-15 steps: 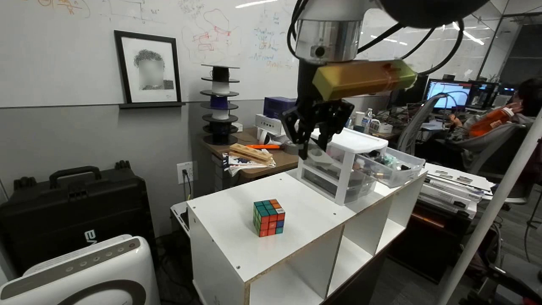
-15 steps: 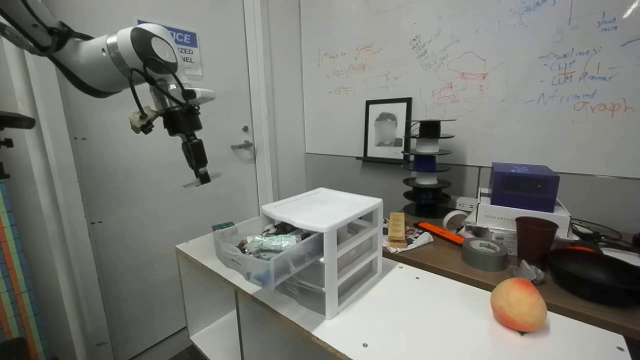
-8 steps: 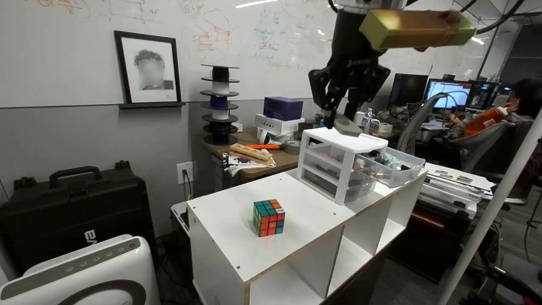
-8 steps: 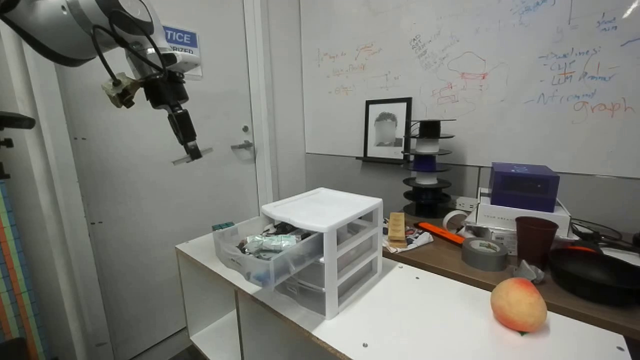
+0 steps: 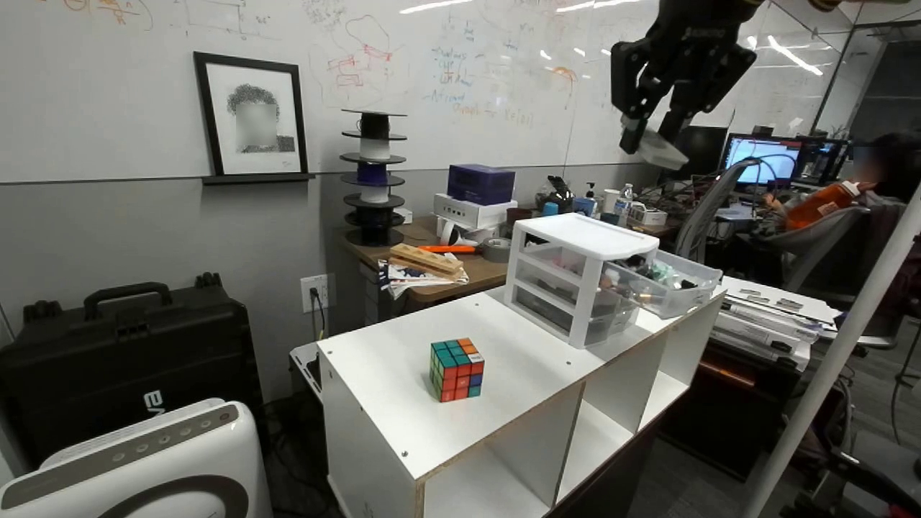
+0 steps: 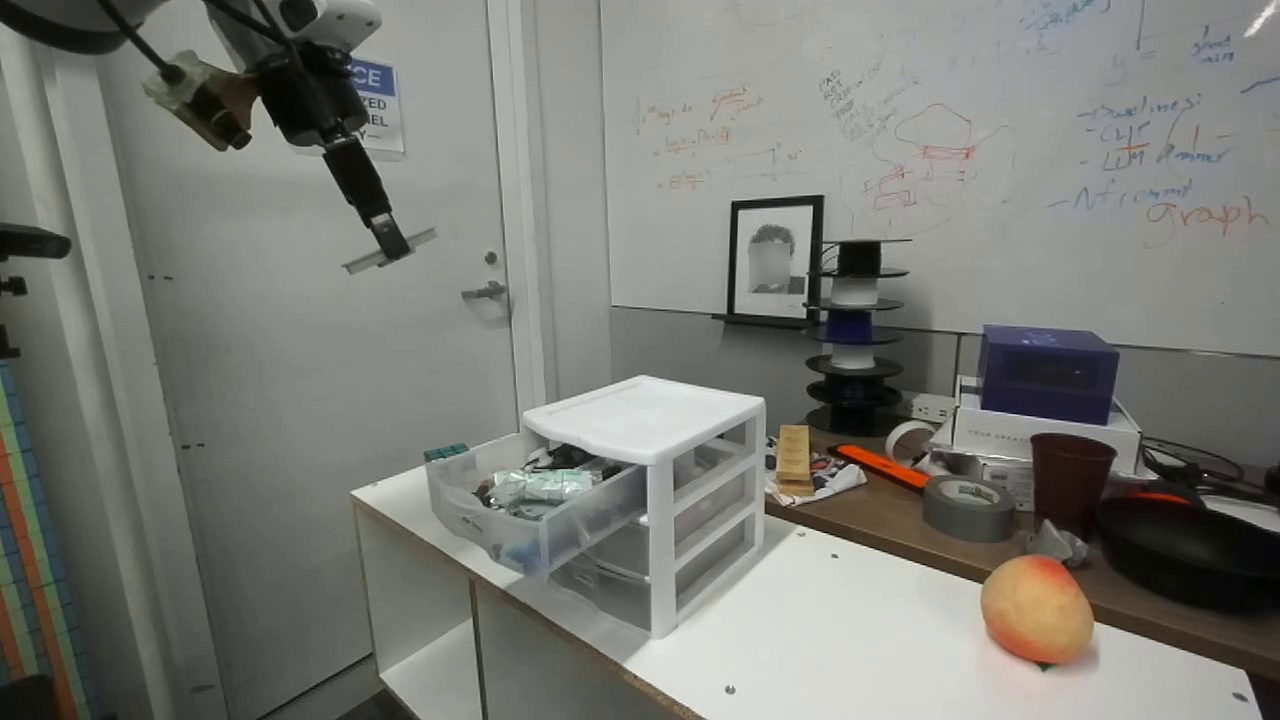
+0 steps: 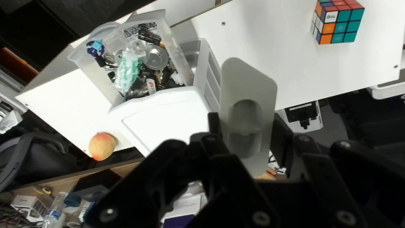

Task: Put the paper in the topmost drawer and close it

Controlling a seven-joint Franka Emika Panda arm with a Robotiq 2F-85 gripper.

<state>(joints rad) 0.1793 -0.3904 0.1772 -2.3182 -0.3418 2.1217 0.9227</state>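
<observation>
Beneath top drawer (image 6: 590, 520), white shelving (image 6: 850, 620), whiteboard (image 6: 1000, 230) behind

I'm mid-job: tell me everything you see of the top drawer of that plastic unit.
The top drawer is a shallow bin of what looks like translucent plastic. It is pulled well out of the white drawer unit, its back end under that unit's top, open side up. Inside lie a clear packet with green print, a round silvery disc, what looks like a battery and small pieces too jumbled to name. The tool hangs apart from it. Whether it sags, I cannot tell.
</observation>
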